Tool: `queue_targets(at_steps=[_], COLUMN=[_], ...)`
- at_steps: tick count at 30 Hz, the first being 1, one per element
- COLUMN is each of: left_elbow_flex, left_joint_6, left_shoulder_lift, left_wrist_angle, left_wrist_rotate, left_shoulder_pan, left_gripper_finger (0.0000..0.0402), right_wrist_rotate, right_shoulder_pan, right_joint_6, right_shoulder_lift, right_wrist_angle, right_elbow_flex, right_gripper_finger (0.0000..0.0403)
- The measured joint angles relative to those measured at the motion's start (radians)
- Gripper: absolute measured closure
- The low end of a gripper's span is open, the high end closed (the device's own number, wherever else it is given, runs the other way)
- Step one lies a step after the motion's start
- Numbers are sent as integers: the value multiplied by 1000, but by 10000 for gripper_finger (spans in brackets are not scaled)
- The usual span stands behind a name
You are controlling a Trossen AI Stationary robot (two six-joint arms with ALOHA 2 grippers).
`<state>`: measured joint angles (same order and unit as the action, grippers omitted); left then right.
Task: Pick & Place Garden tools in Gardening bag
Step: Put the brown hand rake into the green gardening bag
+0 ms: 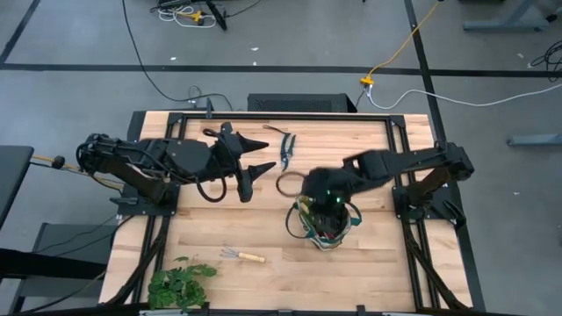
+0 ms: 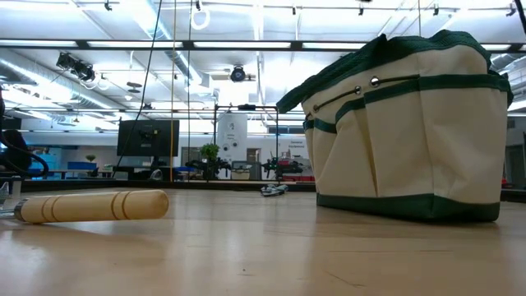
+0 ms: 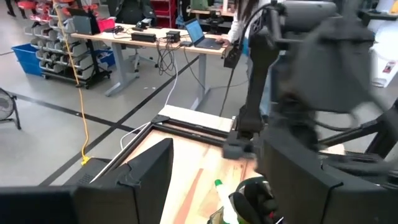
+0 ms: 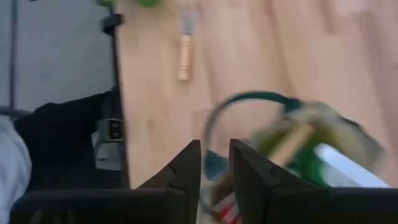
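Observation:
The cream and dark green gardening bag (image 1: 323, 221) stands on its base right of the table's middle; it fills the right of the low view (image 2: 411, 131). A wooden handle (image 4: 289, 144) and the green spray bottle (image 4: 339, 163) show inside it. My right gripper (image 1: 321, 198) hovers over the bag's mouth, fingers close together and empty (image 4: 215, 163). My left gripper (image 1: 260, 156) is open and empty, above the table left of the dark-handled pruning shears (image 1: 287, 149). A wooden-handled hand rake (image 1: 242, 255) lies flat near the front edge.
A leafy plant bunch (image 1: 180, 283) lies at the front left corner. One dark loop handle of the bag (image 1: 290, 183) droops to the left. The rake's handle (image 2: 94, 205) lies near the low camera. A person (image 3: 239, 25) stands beyond the table.

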<state>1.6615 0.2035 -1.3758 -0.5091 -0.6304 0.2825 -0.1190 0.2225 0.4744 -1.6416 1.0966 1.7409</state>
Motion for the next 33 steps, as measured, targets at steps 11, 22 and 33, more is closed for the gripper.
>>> queue_targets(at_steps=[11,22,33], left_elbow_flex=[0,1,0], left_joint_6=[11,-5,-6], left_shoulder_lift=[28,134,139], left_wrist_angle=[-78,-142,-177], left_wrist_rotate=[31,-5,-5], left_shoulder_pan=[22,116,154], left_gripper_finger=[152,152,152], right_wrist_rotate=[-3,-110,-162], right_shoulder_pan=[158,156,81], right_joint_6=[45,45,37], right_shoulder_lift=[-231,-392,-448], right_wrist_angle=[-278,-550,-613], right_elbow_flex=[-1,-1,-1], right_gripper_finger=[334,370,374])
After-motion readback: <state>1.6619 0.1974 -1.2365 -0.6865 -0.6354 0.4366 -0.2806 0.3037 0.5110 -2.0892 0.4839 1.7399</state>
